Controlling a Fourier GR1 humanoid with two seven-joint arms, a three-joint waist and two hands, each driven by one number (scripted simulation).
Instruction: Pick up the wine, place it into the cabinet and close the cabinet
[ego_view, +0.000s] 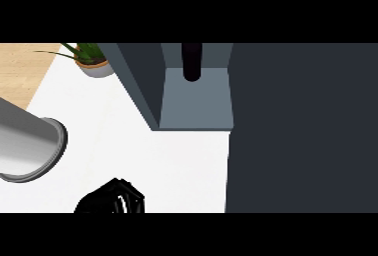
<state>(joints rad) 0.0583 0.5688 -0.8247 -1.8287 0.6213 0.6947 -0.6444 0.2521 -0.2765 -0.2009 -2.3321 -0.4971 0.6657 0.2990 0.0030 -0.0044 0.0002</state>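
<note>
The wine bottle (192, 62) is dark and stands upright at the back of the cabinet's grey shelf (196, 105), with no hand on it. The cabinet (140, 80) has dark blue-grey walls and its inside shows. A large dark door panel (303, 130) fills the right of the view, its left edge running down along the opening's right side. A grey metal cylinder stands at the left, and my left hand (111, 200) shows as a black shape low over the white counter (162, 160), well short of the cabinet. My right hand is out of sight.
A potted green plant (92, 61) in a grey pot stands at the counter's far left corner, beside the cabinet. Wooden floor (22, 70) shows beyond the counter's left edge. White counter lies between my left hand and the cabinet's front.
</note>
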